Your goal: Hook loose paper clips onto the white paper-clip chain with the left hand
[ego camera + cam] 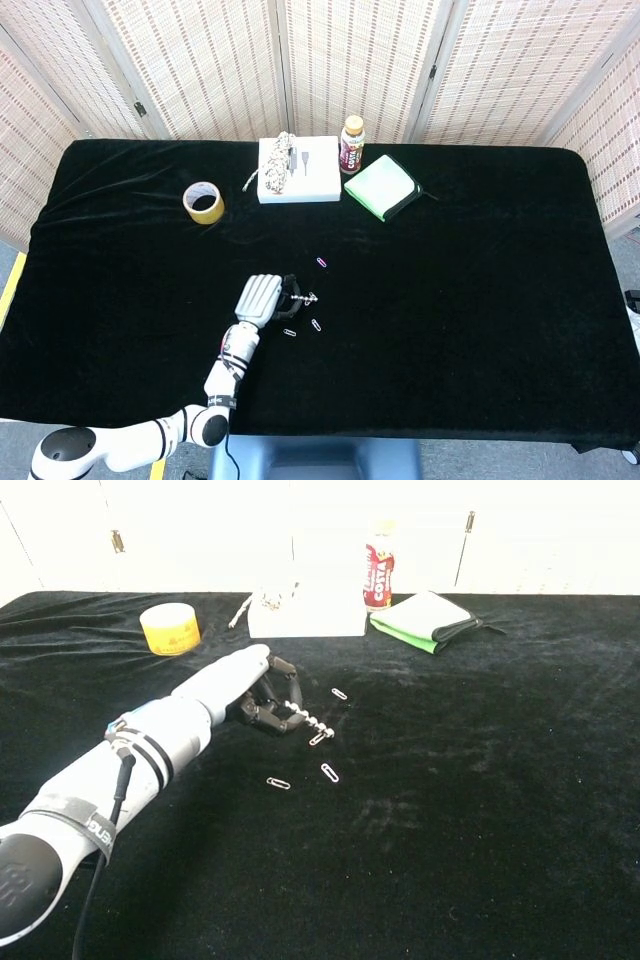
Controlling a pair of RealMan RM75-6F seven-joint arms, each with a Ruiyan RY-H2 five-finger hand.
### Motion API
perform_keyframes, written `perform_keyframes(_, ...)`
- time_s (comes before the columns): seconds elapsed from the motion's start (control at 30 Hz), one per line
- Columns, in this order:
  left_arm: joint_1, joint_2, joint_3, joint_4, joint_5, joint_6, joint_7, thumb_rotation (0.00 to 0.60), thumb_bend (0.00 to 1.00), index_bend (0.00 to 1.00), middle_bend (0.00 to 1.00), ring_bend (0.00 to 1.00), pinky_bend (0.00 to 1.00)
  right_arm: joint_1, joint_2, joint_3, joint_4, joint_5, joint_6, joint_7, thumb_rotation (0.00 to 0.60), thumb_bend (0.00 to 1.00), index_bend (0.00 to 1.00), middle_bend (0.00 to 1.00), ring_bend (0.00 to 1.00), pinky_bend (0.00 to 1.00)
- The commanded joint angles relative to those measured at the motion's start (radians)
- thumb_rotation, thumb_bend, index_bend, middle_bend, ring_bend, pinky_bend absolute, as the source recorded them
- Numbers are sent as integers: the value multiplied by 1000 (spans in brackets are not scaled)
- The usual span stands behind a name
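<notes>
While pinched in the left hand near the bench's middle, white paper-clip chain sticks out straight and light beside a loose paper clip; likely slippery, best held by the end link. Right hand unseen.

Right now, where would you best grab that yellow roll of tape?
Probably the yellow roll of tape by its outer wall, from above: it lies flat with the hole up, so fingers could pinch the rim, one inside and one outside.
</notes>
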Motion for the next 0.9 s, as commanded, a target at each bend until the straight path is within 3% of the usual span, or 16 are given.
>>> perform_keyframes(0.03, 0, -2, 1, 11, -4, -6, -1, 600, 500, 858, 1000, 1000, 1000, 2, 2, 1, -3, 0, -5, -2, 600, 9, 0, 0, 0, 0)
perform_keyframes(0.33, 2, 0, -1, 21, 2, 1, -15, 600, 500, 859, 1000, 1000, 1000, 4, 6, 2, -15, -5, -13, -14, 600, 9, 0, 0, 0, 0)
perform_keyframes(0.9, 47, 66, -1, -70, 23, 86, 12, 600, 500, 859, 1000, 1000, 1000, 11, 8, 5, -21, -15, -22, -32, 600, 9, 0, 0, 0, 0)
